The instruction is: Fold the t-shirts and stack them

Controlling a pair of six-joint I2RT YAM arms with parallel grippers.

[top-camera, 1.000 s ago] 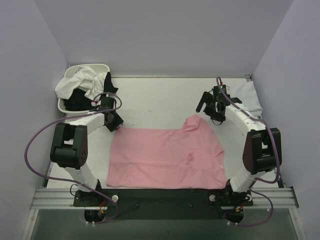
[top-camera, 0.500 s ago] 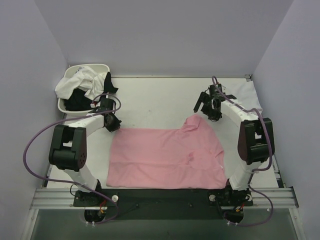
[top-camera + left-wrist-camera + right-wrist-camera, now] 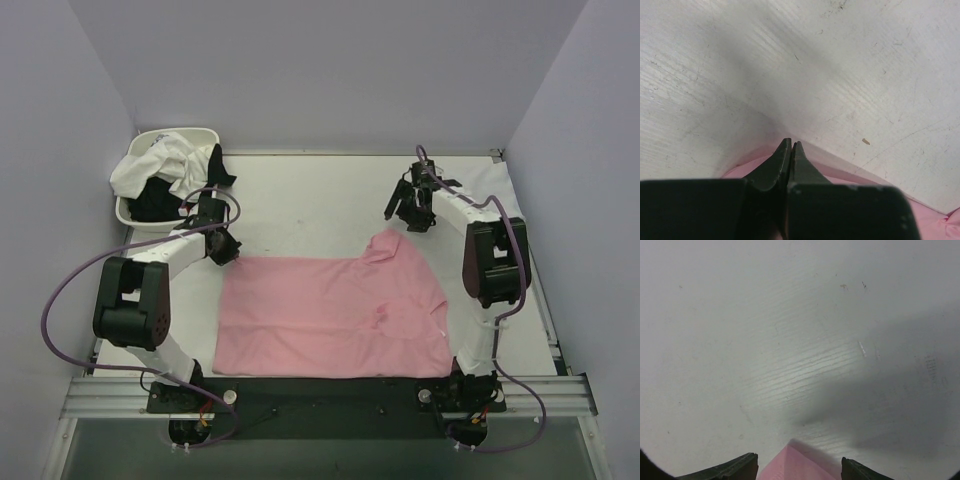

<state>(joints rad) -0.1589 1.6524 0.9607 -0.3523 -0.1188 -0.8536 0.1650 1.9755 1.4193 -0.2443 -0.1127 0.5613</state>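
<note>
A light pink t-shirt point(image 3: 330, 315) lies spread flat on the table, its far-right part bunched into a peak point(image 3: 388, 243). My left gripper point(image 3: 228, 250) sits at the shirt's far-left corner. In the left wrist view its jaws point(image 3: 791, 144) are shut, with pink cloth point(image 3: 840, 170) drawn up to the tips. My right gripper point(image 3: 405, 212) hovers just beyond the peak. It is open in the right wrist view point(image 3: 797, 470), with a pink corner point(image 3: 795, 462) between the fingers and not pinched. More t-shirts, white point(image 3: 160, 165) and black point(image 3: 215, 165), are heaped in the basin.
The white oval basin point(image 3: 200, 133) stands at the far-left corner, close behind my left arm. A white cloth point(image 3: 497, 192) lies at the far right by the wall. Walls close in the table on three sides.
The left jaws went from partly open to shut at the shirt's corner. The right gripper swung left and farther back, and its jaws narrowed a little.
</note>
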